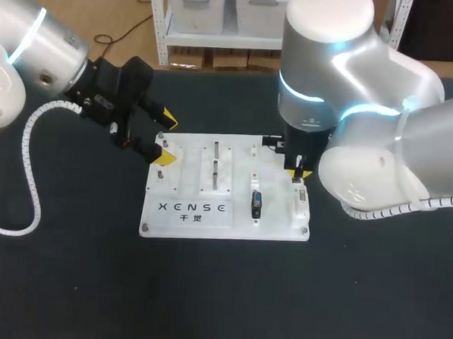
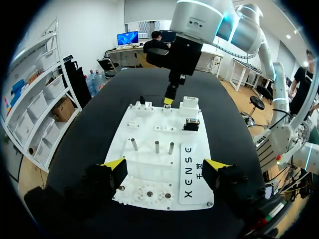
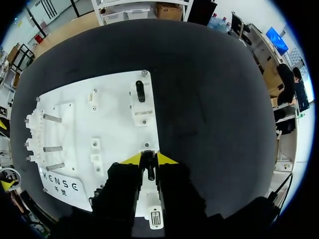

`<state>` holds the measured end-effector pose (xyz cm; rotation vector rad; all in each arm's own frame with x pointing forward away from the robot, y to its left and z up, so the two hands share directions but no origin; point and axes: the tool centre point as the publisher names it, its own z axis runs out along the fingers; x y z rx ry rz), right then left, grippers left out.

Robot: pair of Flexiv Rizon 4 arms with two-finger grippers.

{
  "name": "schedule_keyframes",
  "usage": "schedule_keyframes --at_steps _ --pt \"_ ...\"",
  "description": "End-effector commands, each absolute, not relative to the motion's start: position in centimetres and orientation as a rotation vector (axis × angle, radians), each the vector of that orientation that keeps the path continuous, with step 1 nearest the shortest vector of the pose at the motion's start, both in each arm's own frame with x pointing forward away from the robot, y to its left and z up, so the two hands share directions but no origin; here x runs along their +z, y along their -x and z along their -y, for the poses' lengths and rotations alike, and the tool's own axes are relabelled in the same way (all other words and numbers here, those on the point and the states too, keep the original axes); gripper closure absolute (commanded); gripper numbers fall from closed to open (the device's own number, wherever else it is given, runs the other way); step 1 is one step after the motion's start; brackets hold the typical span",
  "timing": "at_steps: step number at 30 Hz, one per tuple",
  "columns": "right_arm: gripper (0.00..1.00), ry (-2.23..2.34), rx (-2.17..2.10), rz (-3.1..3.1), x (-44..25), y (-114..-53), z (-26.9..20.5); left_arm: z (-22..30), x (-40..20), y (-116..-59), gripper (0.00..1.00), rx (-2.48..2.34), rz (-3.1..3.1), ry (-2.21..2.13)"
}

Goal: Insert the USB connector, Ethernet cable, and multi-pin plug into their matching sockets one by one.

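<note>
We found the left tool (image 2: 165,165) spread wide above the left end of the board (image 2: 149,172) on the counter (image 1: 372,299). The right tool (image 3: 149,158) stood narrow, closed on a dark connector (image 3: 150,172) at the board's right edge, just beside a white socket block (image 3: 153,211).

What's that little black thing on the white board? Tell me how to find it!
Find the white board in the middle of the dark table. In the head view, look just right of its lettered label: the black plug sits there. Most of its neighbours on the board are white or metal; it is black.
</note>
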<state>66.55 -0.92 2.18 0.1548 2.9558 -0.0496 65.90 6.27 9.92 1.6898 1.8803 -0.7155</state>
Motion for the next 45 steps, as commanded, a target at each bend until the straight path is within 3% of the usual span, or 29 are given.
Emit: schedule_keyframes --at_steps 1,5,6,8,9,25,45 --pt "1.00 -0.140 -0.042 -2.956 1.1 -66.9 0.8 -6.2 9.9 -66.0 0.00 -0.716 -1.883 -1.694" --pt "1.00 -0.137 -0.036 -2.952 1.5 -67.0 0.7 -6.2 9.9 -66.0 0.00 -0.716 -1.883 -1.694" --pt "0.92 -0.134 -0.038 -2.948 1.6 -67.1 0.8 -6.2 9.9 -66.0 0.00 -0.716 -1.883 -1.694" --pt "0.51 -0.134 -0.047 -2.944 1.8 -67.2 0.8 -6.2 9.9 -66.0 0.00 -0.716 -1.883 -1.694" --pt "0.00 -0.133 -0.050 -2.937 2.1 -67.3 0.9 -6.2 9.9 -66.0 0.00 -0.716 -1.883 -1.694" --pt "0.00 -0.063 0.009 -2.877 5.5 -67.4 -1.2 -6.2 9.9 -66.0 0.00 -0.716 -1.883 -1.694" --pt "0.00 0.074 0.119 -2.919 5.9 -62.8 -5.4 -6.2 9.9 -66.0 0.00 -0.716 -1.883 -1.694"
